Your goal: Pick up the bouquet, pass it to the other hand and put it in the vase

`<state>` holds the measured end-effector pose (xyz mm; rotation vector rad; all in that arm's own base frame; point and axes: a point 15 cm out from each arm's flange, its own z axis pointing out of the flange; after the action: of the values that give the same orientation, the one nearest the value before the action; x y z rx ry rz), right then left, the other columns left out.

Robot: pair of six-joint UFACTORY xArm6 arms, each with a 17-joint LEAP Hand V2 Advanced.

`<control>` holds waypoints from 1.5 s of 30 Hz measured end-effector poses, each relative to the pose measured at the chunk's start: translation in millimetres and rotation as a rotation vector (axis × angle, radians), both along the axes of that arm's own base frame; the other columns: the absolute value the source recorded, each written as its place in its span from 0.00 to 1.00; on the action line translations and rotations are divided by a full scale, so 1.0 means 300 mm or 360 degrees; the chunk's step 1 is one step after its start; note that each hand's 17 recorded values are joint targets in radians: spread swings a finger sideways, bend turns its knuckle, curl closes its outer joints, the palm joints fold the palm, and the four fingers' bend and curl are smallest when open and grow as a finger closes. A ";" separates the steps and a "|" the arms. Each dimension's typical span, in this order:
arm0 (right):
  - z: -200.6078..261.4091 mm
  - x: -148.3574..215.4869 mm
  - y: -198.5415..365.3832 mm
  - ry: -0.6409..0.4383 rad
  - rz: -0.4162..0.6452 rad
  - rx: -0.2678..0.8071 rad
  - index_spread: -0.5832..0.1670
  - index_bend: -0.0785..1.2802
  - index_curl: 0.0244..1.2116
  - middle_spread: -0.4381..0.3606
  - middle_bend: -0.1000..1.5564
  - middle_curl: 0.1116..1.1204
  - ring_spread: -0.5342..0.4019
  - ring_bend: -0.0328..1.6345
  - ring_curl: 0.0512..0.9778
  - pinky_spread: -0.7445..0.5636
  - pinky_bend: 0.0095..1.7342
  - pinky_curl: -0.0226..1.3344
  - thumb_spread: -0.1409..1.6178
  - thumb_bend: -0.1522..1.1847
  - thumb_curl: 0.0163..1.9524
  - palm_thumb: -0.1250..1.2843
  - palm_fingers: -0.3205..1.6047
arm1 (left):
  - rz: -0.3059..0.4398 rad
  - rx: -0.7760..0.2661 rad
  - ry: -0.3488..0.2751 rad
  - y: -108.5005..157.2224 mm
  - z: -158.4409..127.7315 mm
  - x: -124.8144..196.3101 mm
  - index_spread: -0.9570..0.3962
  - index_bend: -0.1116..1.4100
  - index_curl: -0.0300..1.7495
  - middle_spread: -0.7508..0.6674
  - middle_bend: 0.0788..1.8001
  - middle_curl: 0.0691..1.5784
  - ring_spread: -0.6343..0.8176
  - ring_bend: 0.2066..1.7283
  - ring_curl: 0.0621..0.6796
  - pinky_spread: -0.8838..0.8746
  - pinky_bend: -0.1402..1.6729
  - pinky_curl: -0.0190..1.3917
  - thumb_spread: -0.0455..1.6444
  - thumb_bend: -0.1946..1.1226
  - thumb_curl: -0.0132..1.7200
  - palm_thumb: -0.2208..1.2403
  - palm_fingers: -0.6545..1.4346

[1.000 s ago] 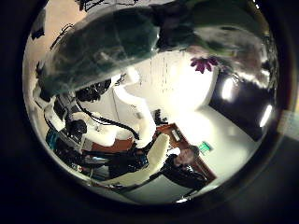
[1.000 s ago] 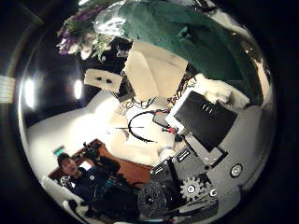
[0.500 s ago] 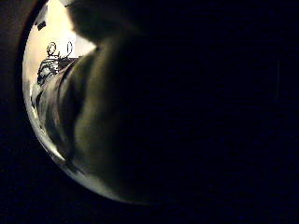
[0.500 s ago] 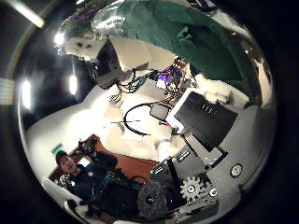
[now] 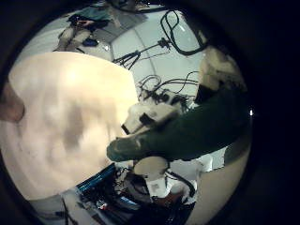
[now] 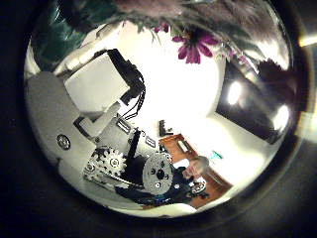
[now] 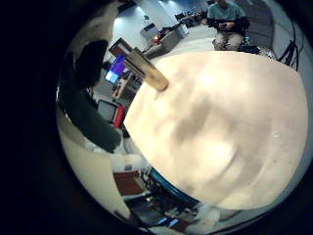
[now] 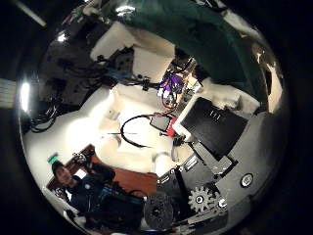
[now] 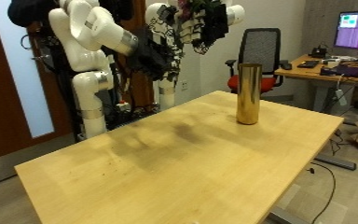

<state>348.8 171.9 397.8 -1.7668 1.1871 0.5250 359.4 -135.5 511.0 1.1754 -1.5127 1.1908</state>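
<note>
The pale wooden bench fills the lower part of the outside view. Both arms reach in high over its far end. The bouquet is up there between the two hands, well clear of the bench top. Its dark green wrap lies close against the palm of the right hand, whose fingers are curled round it. From the outside view its long axis seems to run steeply, flower end uppermost and wrapped end lower, though the exact tilt is hard to make out against the dark hands. The left hand is just beside the bouquet. The wrap stretches across its little finger side palm view, but I cannot tell whether its fingers have closed on anything.

The golden cylindrical vase stands upright on the bench, well apart from and below the bouquet.

A purple flower shows at the rim of the left thumb side palm view. Half a second ago that view was almost wholly darkened by something close to it; it has since cleared. In the right thumb side palm view the wrap sits where it sat in both earlier frames.
</note>
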 end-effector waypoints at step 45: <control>-0.162 0.092 -0.119 0.0337 -0.0205 0.0074 0.34 0.18 0.21 0.72 0.17 0.20 0.81 0.30 0.21 0.96 0.35 0.29 0.61 0.10 0.24 0.65 0.20 | 0.0807 0.0048 -0.0538 0.655 0.226 0.163 0.13 0.35 0.76 0.17 0.60 0.61 0.15 0.81 0.81 0.18 0.70 0.48 0.09 0.13 0.52 0.92 0.82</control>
<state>376.4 136.1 349.2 -1.6121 1.4132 0.6697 408.4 60.9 578.7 1.4884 -1.5212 1.7821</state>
